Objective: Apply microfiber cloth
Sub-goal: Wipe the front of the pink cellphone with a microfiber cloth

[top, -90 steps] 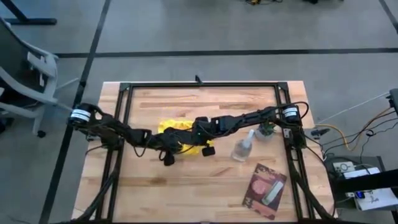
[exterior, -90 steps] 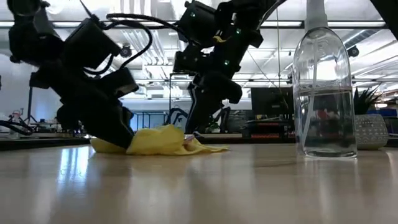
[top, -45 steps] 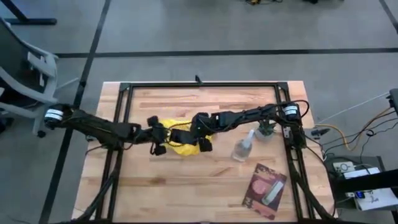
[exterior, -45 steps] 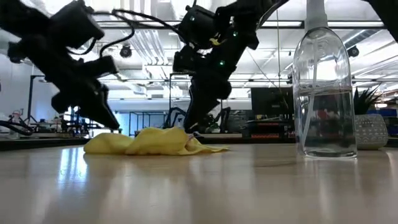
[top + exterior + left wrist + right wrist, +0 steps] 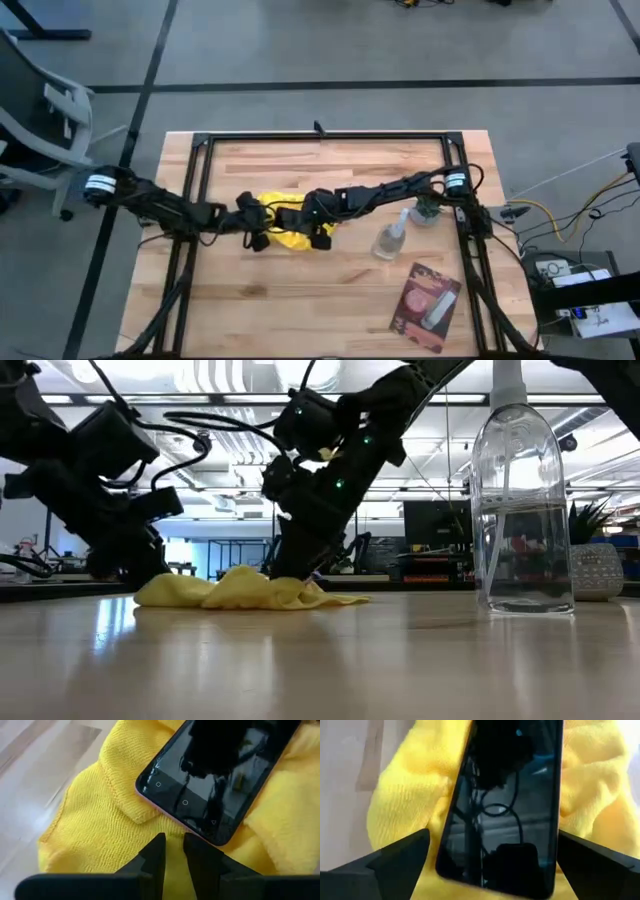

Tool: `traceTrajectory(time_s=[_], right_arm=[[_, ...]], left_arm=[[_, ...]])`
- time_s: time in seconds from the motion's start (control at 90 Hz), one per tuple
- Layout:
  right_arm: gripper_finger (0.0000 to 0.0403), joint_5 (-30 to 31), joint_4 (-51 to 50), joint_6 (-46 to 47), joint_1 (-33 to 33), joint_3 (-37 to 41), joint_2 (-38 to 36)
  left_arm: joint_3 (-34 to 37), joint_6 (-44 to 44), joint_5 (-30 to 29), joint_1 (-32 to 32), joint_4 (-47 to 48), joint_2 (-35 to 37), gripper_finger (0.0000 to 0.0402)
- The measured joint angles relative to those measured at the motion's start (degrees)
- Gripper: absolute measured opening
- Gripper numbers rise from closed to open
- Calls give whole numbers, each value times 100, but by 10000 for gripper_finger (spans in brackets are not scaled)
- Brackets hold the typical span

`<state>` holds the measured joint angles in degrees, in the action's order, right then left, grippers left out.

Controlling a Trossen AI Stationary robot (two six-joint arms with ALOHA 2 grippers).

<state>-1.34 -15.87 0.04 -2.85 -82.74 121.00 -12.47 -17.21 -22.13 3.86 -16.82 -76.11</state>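
**Q:** What sits nearest the low camera?

**A:** Bare wooden desk (image 5: 330,660), then a clear spray bottle (image 5: 520,500) standing upright at the right, part full of liquid. Behind it, a small potted plant (image 5: 598,565).

**Q:** And the cloth?

**A:** The yellow cloth (image 5: 283,226) lies crumpled near the middle of the desk, between the two arms. A dark-screened phone (image 5: 220,780) lies face up on it, with yellow fabric showing around the part of it seen in both wrist views.

**Q:** Where is the left gripper?

**A:** The left gripper (image 5: 173,851) is low at the cloth's left edge, its jaws nearly together with only a thin gap, their tips over the fabric just short of the phone's button end. They clamp nothing that can be seen.

**Q:** The right gripper?

**A:** The right gripper (image 5: 314,222) reaches in from the right side and is over the cloth's right part. Its jaws stand wide apart, one on each side of the phone (image 5: 507,810) in its wrist view, holding nothing.

**Q:** Anything else on the desk?

**A:** A pink-and-dark flat packet (image 5: 426,305) lies near the front right corner, well apart from the cloth. The bottle (image 5: 391,236) stands between the two.

**Q:** Beyond the desk?

**A:** A grey chair (image 5: 35,120) on the floor at the left.
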Motion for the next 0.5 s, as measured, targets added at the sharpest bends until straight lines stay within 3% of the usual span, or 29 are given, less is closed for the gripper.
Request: traceTrajectory(time_s=[0.156,0.5], right_arm=[[388,486,29,-351,25,0,60],[376,837,37,-691,30,-7,161]], left_arm=[[0,9,0,0,-452,-308,59],[0,18,40,0,-575,-351,59]])
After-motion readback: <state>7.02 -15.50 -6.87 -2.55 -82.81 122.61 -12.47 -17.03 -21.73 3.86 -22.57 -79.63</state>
